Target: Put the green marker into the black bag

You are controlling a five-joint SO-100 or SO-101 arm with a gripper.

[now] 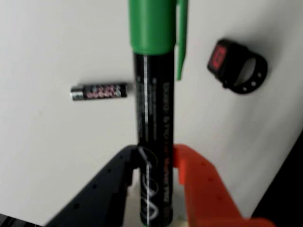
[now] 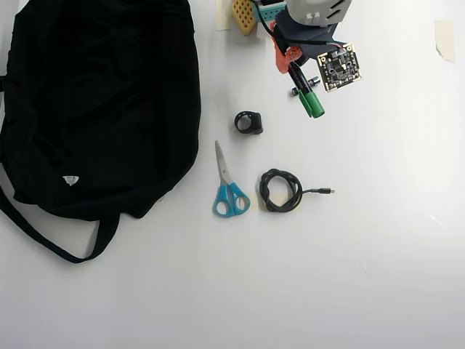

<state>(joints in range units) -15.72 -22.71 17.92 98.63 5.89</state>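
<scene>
The green marker (image 1: 154, 109), black-barrelled with white lettering and a green cap, runs up the middle of the wrist view. My gripper (image 1: 154, 158) is shut on its barrel, black finger on the left and orange finger (image 1: 199, 175) on the right. In the overhead view the gripper (image 2: 290, 69) is at the top centre-right, and the green marker (image 2: 311, 102) points down-right from it with the cap end away from the fingers. The black bag (image 2: 102, 94) fills the upper left, well to the left of the gripper. Its strap loops below it.
A small black battery (image 1: 98, 91) lies on the white table just left of the marker. A black ring-shaped gadget (image 2: 248, 122) with a red face (image 1: 218, 57), blue-handled scissors (image 2: 229, 185) and a coiled black cable (image 2: 280, 190) lie between the gripper and the lower centre.
</scene>
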